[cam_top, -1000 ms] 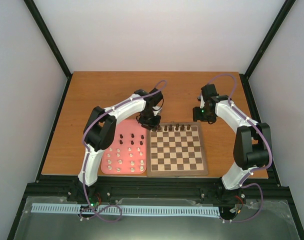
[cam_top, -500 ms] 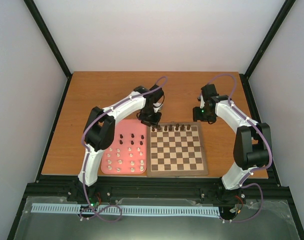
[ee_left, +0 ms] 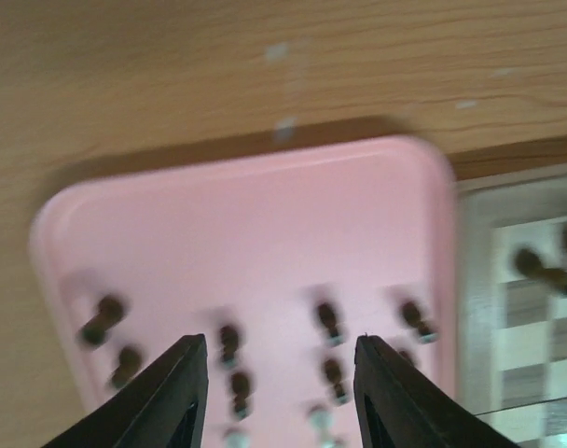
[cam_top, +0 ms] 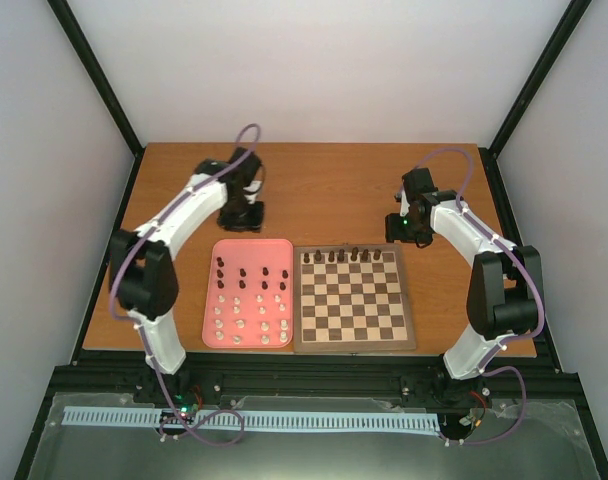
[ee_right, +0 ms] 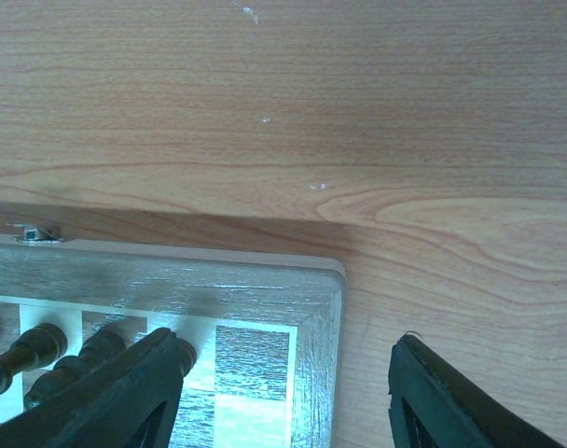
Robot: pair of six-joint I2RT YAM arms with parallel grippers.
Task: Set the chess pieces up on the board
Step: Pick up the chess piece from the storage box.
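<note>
The board [cam_top: 354, 346] lies at centre right, with a row of dark chess pieces [cam_top: 346, 257] along its far edge. More dark pieces [cam_top: 264, 272] and cream-white pieces [cam_top: 249, 318] stand in the pink tray [cam_top: 249, 243] to its left. My left gripper [cam_top: 242, 215] hovers behind the tray's far edge. In the blurred left wrist view this gripper [ee_left: 280, 341] is open and holds nothing, with tray pieces [ee_left: 328, 322] below. My right gripper [cam_top: 406, 230] hangs by the board's far right corner. Its wrist view shows it [ee_right: 291, 343] open over the corner of the board [ee_right: 218, 289], with dark pieces [ee_right: 41, 350] at the left.
The pink tray [ee_left: 265, 215] touches the board's [ee_left: 475, 280] left side. Bare wooden table [cam_top: 324, 180] stretches behind both. Black frame posts and white walls close in the table's left, right and back.
My left arm has swung from the board's far left corner leftward and back, to behind the pink tray, and its jaws have widened. The right arm has not moved.
</note>
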